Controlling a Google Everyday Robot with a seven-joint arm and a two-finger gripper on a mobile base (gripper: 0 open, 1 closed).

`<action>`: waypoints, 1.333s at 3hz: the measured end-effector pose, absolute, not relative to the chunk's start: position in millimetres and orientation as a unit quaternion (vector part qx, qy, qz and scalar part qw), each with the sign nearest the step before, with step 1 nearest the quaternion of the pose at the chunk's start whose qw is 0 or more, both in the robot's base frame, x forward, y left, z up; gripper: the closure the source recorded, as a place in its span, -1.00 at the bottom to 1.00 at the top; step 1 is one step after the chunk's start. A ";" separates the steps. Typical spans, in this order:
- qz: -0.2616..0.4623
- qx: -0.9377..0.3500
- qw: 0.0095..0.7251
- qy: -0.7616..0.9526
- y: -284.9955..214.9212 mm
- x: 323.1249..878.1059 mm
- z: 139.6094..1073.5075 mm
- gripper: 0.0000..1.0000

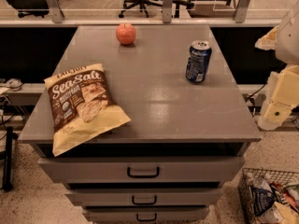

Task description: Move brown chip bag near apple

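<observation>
Though apart from apple (126, 34), "Sea Salt" brown chip bag (84, 107) front-left; gripper (279, 107) far right, state unclear.

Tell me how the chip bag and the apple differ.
The chip bag is large, flat and lying at the table's front-left edge, overhanging it; the apple is small, round and sits at the back. The bag is yellow and brown, the apple reddish-orange. Both rest on the table, apart from the end effector off its right side.
</observation>
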State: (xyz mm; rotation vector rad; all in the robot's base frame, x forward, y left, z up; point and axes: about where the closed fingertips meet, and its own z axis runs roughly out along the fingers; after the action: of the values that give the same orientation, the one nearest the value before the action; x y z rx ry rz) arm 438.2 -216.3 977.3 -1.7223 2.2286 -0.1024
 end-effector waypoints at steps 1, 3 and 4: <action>-0.036 -0.603 0.161 0.780 -216.3 438.3 977.4 -1.00; 0.069 -0.613 0.243 0.748 -128.3 482.0 962.9 -1.00; 0.146 -0.620 0.291 0.713 -48.3 507.4 960.7 -1.00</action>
State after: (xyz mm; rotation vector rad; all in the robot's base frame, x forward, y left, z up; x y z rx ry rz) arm 507.4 -48.3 960.7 -1.6539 1.9019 0.3896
